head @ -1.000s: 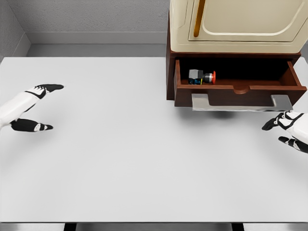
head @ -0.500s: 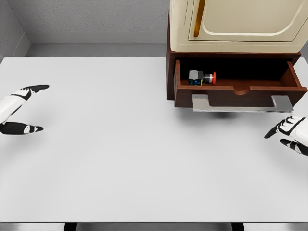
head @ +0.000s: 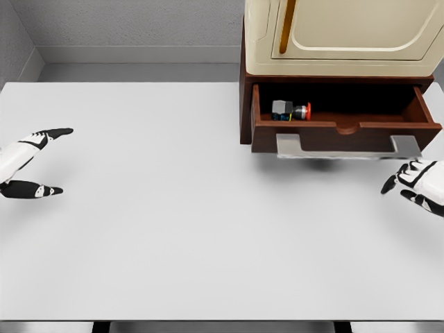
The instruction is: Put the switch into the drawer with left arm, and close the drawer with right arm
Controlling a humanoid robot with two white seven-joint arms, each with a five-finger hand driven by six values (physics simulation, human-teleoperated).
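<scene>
The switch (head: pixel 291 110), a small grey block with a red button, lies inside the open brown drawer (head: pixel 345 136) at its left end. A grey handle (head: pixel 347 148) runs along the drawer's front. My right hand (head: pixel 409 184) hovers just below the handle's right end, fingers spread, holding nothing. At the table's left edge my left hand (head: pixel 38 161) is open and empty, thumb and fingers apart, far from the drawer.
A cream cabinet (head: pixel 343 35) with a rounded door sits on top of the drawer unit at the back right. The white table (head: pixel 180 229) stretches between the hands. A grey wall rises behind it.
The left hand drew back toward the table's left edge. The right hand dipped slightly, then rose back toward the handle. Switch and drawer stayed put.
</scene>
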